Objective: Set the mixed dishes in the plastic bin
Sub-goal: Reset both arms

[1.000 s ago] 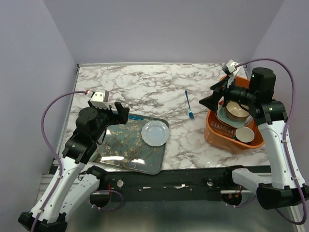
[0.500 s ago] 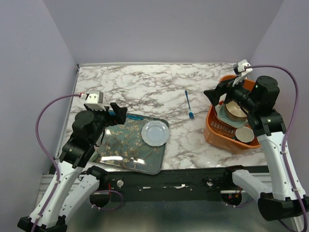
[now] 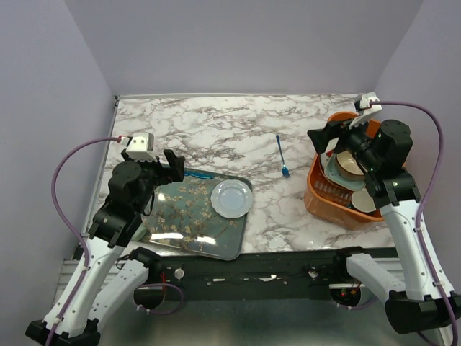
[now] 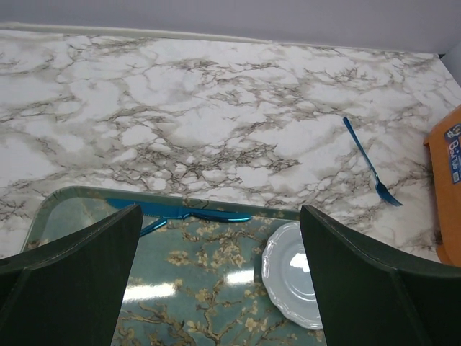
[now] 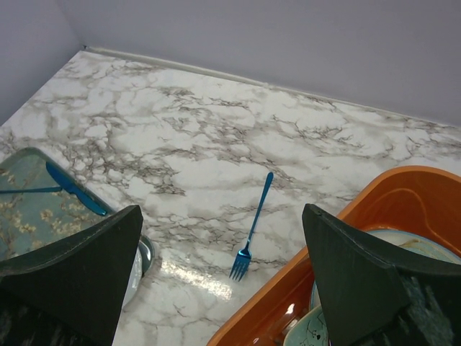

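The plastic bin [image 3: 320, 204] sits at the right edge of your desk [image 3: 230, 133], its orange walls running from the near edge back toward the far right corner. Inside it you have several dishes stacked already. The other big item is the dark floral tray [image 3: 189, 216], which lies on the near left of the desk, well apart from the bin.

Your left hand [image 3: 175, 164] hangs over the far edge of that tray with its fingers spread wide and nothing between them. Your right hand [image 3: 320, 140] hangs over the far left part of the bin, fingers likewise wide apart and empty.

In the bin, a teal plate [image 3: 333, 171] lies under a brown-rimmed bowl [image 3: 351, 164], and a pale cup [image 3: 362, 203] sits at the near end, partly hidden by your right arm. One dish is not in the bin: a small white plate [image 3: 232, 198] with a scalloped rim rests on the right end of the tray.

A blue knife [image 3: 198, 174] lies along the tray's far edge, just beside your left hand. A blue fork [image 3: 282, 156] lies alone on the bare marble between tray and bin, tines toward you, and it shows between the fingers in your right wrist view.
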